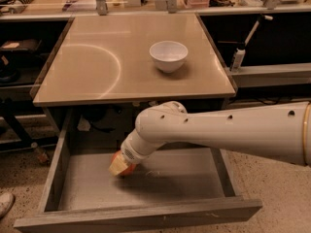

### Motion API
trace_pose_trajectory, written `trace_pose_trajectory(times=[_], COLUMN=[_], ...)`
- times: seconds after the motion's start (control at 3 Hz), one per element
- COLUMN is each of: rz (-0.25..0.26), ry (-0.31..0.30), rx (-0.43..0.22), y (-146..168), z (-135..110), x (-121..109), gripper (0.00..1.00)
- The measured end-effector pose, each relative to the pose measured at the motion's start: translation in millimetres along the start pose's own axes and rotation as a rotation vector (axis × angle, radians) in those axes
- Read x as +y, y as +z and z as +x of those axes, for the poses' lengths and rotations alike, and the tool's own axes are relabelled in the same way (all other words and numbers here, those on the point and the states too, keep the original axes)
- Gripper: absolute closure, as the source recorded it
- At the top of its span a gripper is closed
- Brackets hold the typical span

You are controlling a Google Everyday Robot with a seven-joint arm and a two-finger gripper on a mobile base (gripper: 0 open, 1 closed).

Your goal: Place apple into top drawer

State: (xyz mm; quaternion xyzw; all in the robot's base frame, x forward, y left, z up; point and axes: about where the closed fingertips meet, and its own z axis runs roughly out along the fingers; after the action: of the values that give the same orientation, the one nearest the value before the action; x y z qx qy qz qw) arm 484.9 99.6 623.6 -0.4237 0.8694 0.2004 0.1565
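The top drawer [146,218] stands pulled fully out below the table [92,72], its flat grey bottom open to view. The white arm [228,130] enters from the right and slants down to the left into the drawer.

The gripper [120,166] is inside the drawer, at the left of centre, low over the bottom and closer to the far wall than to the front panel. It is closed on the apple [128,168]. One pale finger [115,168] lies across the near side of the fruit, and red-orange skin shows above and to the right of it. Whether the apple touches the drawer bottom cannot be told; a shadow lies on the bottom just to the right of it.

On the table top, a white bowl [168,55] sits upright to the right of centre, well apart from the arm. A white shoe [5,204] shows at the near left edge on the speckled floor.
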Motion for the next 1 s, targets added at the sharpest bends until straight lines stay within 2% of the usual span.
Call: trace_pose_trajectory(times=[0.33,1.0], rz=[0.0,0.0], ry=[0.0,0.0], rx=[0.0,0.0], y=[0.0,0.0], z=[0.0,0.0], x=[0.0,0.0], gripper=[0.81,0.34])
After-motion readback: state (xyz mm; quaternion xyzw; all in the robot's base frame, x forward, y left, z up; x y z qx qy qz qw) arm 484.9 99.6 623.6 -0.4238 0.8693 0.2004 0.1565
